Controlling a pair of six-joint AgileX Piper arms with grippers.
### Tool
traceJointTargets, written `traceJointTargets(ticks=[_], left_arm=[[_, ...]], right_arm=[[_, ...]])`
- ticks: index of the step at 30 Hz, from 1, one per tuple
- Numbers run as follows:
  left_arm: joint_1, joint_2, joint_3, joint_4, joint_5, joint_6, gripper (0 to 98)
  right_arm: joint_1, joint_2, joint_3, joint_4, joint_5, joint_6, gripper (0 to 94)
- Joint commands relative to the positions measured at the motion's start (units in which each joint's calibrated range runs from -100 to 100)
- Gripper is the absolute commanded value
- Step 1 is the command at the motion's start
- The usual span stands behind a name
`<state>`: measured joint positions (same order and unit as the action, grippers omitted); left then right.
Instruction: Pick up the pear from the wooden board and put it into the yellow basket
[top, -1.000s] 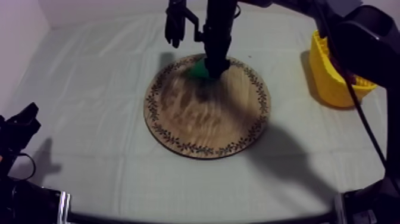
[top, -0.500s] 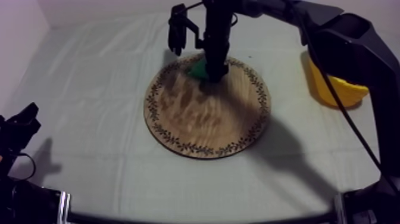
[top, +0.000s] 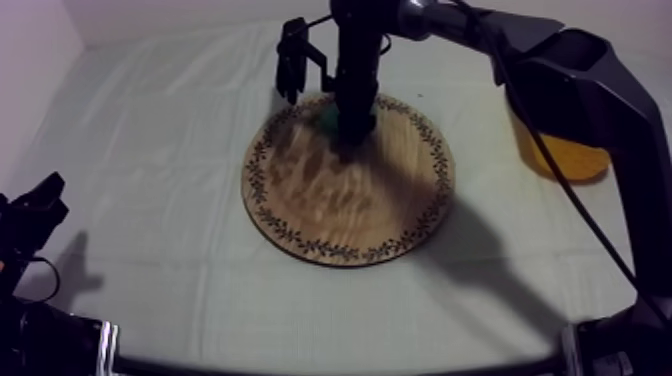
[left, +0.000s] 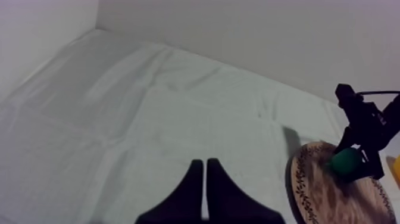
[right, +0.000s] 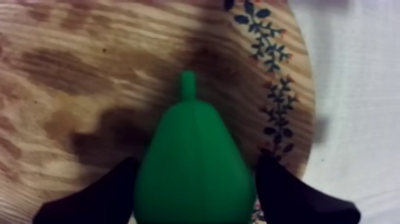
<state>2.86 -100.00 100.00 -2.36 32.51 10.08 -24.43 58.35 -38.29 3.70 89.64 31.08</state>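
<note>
My right claw is closing on the pear, one finger on each side of its wide belly, with the board just beneath. The sides are smooth and tapering, so I judge it may squirt out stem-first on lifting, well short of the basket.

pear: one is counted.
wooden board: one is counted.
yellow basket: one is counted.
grippers: two are counted, the left gripper and the right gripper.
black fingers: two are seen on each gripper.
table: one is counted.
</note>
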Motion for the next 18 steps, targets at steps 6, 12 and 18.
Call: traceJointTargets(ticks=[6, 12, 18], left_arm=[[0.0, 0.0, 0.0, -0.01, -0.01, 0.01, 0.1], [0.0, 0.0, 0.0, -0.01, -0.01, 0.01, 0.1], [0.0, 0.0, 0.0, -0.01, -0.01, 0.01, 0.1]], right_arm=[[0.08, -1.67, -0.87, 0.38, -0.06, 0.13, 51.6], [0.15, -3.3, -1.39, 0.38, 0.23, -0.26, 47.0], [0.4, -4.62, 0.15, 0.57, -0.23, -0.25, 46.0]])
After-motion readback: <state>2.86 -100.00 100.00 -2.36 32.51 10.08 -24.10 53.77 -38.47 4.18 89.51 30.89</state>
